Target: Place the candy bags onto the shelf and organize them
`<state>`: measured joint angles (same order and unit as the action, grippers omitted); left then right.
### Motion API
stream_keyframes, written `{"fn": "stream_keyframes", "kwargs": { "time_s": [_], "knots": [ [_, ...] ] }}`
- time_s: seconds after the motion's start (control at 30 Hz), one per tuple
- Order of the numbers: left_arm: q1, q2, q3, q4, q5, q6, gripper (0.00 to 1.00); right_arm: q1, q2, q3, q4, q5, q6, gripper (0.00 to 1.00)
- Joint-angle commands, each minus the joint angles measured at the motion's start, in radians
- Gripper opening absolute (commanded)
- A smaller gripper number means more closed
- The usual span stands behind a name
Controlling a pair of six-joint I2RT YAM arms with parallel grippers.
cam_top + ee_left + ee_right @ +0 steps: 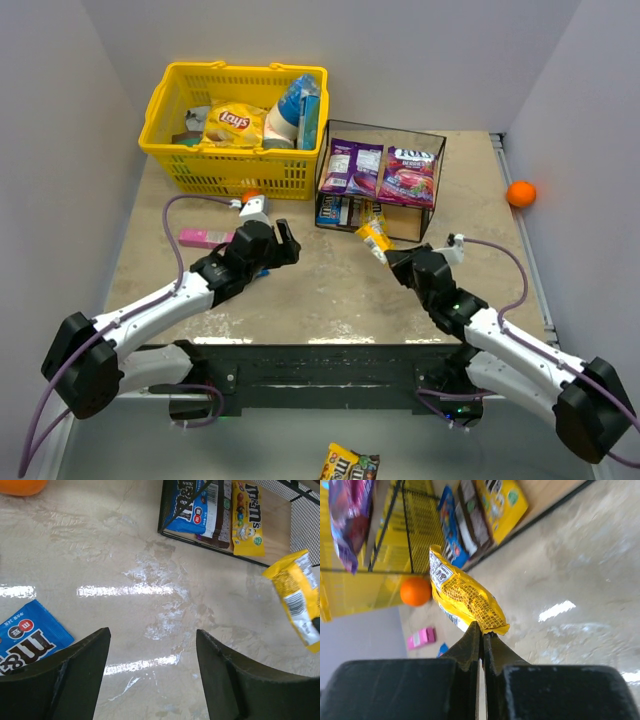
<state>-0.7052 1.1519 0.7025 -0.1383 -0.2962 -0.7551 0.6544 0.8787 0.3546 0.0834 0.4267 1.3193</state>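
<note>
Right wrist view: my right gripper point(481, 630) pinches a yellow packet point(465, 597) near the shelf point(550, 495), while my left gripper point(152, 635) hangs spread over the table point(150, 555) by a blue packet point(25, 640).

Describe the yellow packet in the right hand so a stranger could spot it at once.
Find the black-framed shelf mid-table, right of the yellow basket. Just in front of its lower tier, the right hand pinches a yellow packet by one end. Unlike the yellow M&M's packet on the lower board, it is gripped in a hand.

Wht arms point(165, 295), blk joints point(80, 360), purple cables point(200, 197)
</note>
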Motion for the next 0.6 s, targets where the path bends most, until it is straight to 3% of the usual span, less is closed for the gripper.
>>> {"fn": "stream_keyframes", "kwargs": {
  "time_s": [0.0,0.3,0.57],
  "knots": [
    [0.004,-0.040,0.035,-0.041,-0.032,0.030,0.75,-0.082,-0.026,0.072,-0.135,0.113,-0.058,0.00],
    [0.003,-0.049,0.025,-0.052,-0.028,0.025,0.75,-0.188,0.040,0.130,-0.093,0.161,-0.042,0.00],
    [0.003,-0.054,-0.015,-0.007,0.038,-0.003,0.75,-0.191,0.291,0.098,0.197,0.253,0.101,0.00]
  ]
}}
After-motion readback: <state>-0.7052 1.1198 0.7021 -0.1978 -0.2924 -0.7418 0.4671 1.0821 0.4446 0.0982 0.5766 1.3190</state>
